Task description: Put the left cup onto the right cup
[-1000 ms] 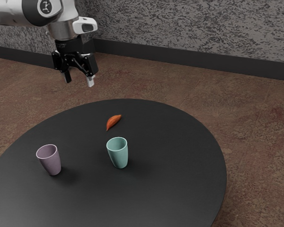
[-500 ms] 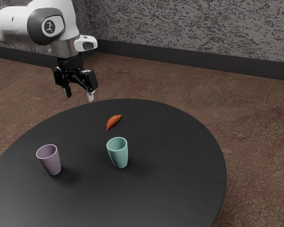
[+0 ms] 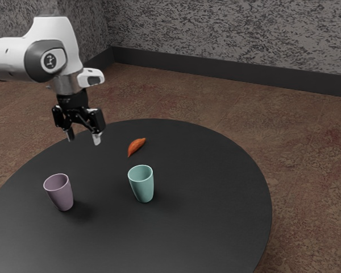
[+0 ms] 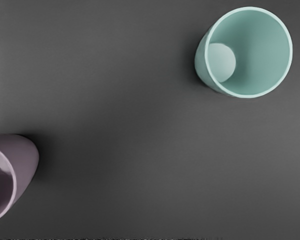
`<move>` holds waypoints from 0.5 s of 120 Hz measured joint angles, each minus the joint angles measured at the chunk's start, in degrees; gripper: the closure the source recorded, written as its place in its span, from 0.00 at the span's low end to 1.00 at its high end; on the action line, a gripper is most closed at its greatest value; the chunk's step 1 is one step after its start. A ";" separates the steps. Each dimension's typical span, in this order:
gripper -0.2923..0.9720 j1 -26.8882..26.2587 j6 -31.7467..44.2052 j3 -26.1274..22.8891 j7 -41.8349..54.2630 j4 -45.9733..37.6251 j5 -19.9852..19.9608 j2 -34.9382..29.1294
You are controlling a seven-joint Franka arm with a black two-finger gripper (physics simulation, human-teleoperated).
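Spread wide and holding nothing at the gripper (image 3: 83, 138), pointing down and touching nothing, hanging in the air well off to the exterior view's left of the teal cup (image 3: 141, 183), farther back from it and higher than its rim. Down on the black table (image 3: 216, 216), to the exterior view's left of the teal cup and well apart from it, the purple cup (image 3: 59, 191) to be lifted: upright, mouth up, tapering toward its base. Behind the teal cup, near but not touching, a small orange object (image 3: 136, 146), off the straight line of a carry toward the teal cup. From the wrist, a look down into both cups: hollow, with nothing inside. Probably light, stiff and thin-walled, with a smooth and likely slippery skin; little give to expect under a pinch, so little forgiveness for a loose one. Given the taper, apt to squeeze up out of a grip taken low on the outer wall. Better taken at the rim, one finger inside the wall and one outside, or else across the widest part just under the lip. Worth keeping upright on the carry and lowering squarely over the teal cup's mouth, base first. Easily tipped by an off-centre nudge, and the same for the teal cup.
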 joint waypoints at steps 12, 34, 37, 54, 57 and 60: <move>0.30 1.18 1.17 0.00 -0.13 -2.33 -0.05 -0.74; 0.35 3.56 4.15 0.00 -0.32 -7.96 -0.42 -2.49; 0.35 3.95 4.60 0.00 -0.34 -8.79 -0.51 -2.75; 0.37 5.78 7.29 0.00 -0.46 -12.36 -0.82 -3.31; 0.37 6.00 7.74 0.00 -0.47 -12.81 -0.84 -3.30; 0.37 6.19 8.16 0.00 -0.49 -13.23 -0.86 -3.30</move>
